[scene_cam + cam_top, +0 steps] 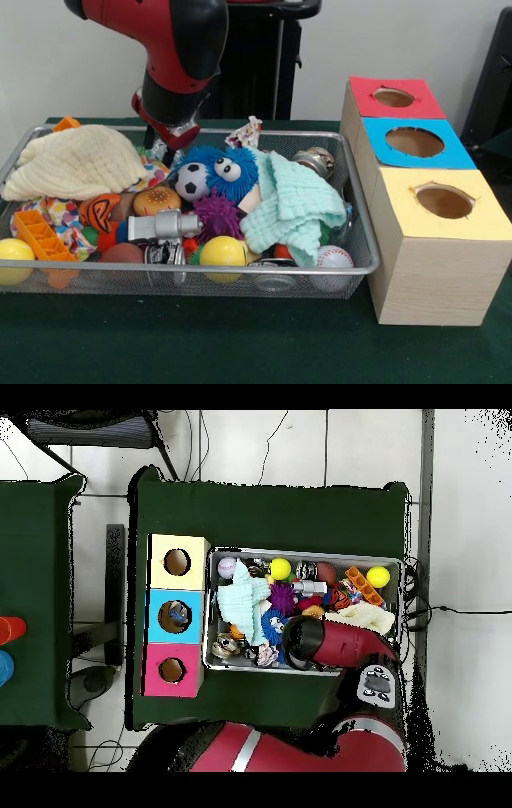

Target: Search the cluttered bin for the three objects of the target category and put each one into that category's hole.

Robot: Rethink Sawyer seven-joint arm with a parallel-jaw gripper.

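The arm (172,56) takes up the top of the front view, big red and black thing coming down into the far side of the bin (352,268). Its gripper (160,148) is down among the clutter behind the soccer ball (191,182), and honestly I can't tell if it's open or closed, or holding anything; the toys hide the tips. From overhead the arm covers that whole corner of the bin too.

Next to the bin sits the row of three wooden boxes: yellow box (440,232) nearest the camera, blue box (412,144) in the middle, red box (392,98) farthest back, each with a round hole on top. In the overhead view something's lying in the blue one's hole, can't make out what.

Inside the bin: a cream cloth (76,164) piled at one end, a mint cloth (296,208) draped toward the box end. Between them there's a fuzzy blue monster (228,170) with googly eyes, touching the soccer ball. In front of those a purple spiky ball (216,214), a burger toy (156,200), an orange brick (40,236), a yellow ball (222,252) against the near wall and a baseball (334,258) in the corner by the boxes.
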